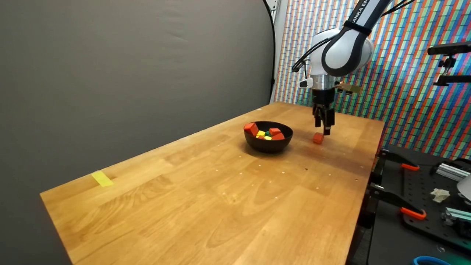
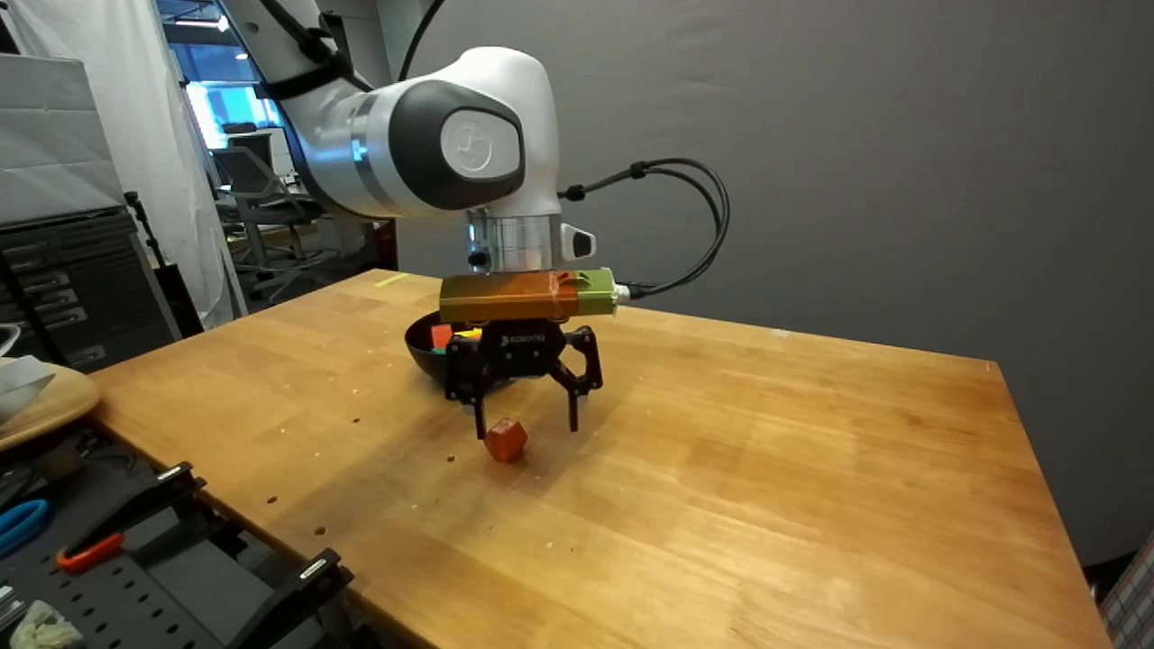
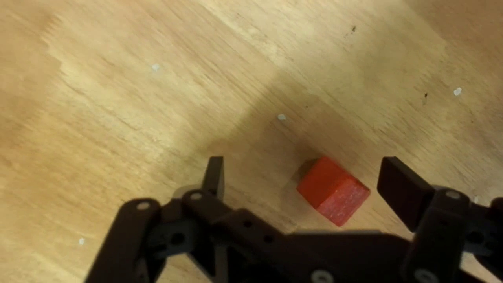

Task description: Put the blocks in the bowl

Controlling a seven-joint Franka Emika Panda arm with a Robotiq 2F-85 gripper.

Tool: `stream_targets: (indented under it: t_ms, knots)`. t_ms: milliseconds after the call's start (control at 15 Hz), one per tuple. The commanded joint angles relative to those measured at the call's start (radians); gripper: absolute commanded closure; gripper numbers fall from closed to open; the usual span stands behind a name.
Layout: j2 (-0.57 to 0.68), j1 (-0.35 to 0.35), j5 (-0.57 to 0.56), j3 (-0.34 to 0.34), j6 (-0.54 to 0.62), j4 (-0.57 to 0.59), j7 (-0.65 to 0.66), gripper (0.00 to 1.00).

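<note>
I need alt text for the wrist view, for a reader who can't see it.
A red block shows between the open jaws of a black pincer, with a gap on either side, closer to the jaw at picture right. Beneath is a wooden tabletop dotted with small pale specks.

Yellow tape point(image 1: 102, 179) lies on the wooden table point(image 1: 220, 213), beside a grey backdrop point(image 1: 147, 81), with an office chair point(image 2: 279, 212) well beyond.

Exterior views share the table point(image 1: 206, 191) (wrist view seemingly close)
</note>
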Motion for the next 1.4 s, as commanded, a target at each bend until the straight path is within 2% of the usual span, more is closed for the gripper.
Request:
stream_targets:
  t_ms: [0, 467, 533, 600, 667, 733, 1067, 1133, 1333]
  knots:
    - [0.026, 0.019, -0.038, -0.004, -0.06, 0.051, -0.037, 0.0]
    - [0.056, 0.014, -0.019, 0.019, -0.141, 0.072, -0.146, 0.0]
    - [0.063, 0.016, -0.022, 0.019, -0.143, 0.075, -0.157, 0.25]
    - [0.071, 0.022, -0.032, 0.016, -0.146, 0.08, -0.163, 0.27]
    - [0.078, 0.029, -0.041, 0.015, -0.147, 0.085, -0.169, 0.34]
    - [0.082, 0.036, -0.049, 0.014, -0.148, 0.088, -0.174, 0.44]
    - [0.089, 0.084, -0.118, 0.012, -0.147, 0.101, -0.167, 0.82]
    - [0.088, 0.091, -0.129, 0.012, -0.147, 0.101, -0.166, 0.88]
    - [0.042, 0.107, -0.149, 0.013, -0.141, 0.075, -0.166, 0.84]
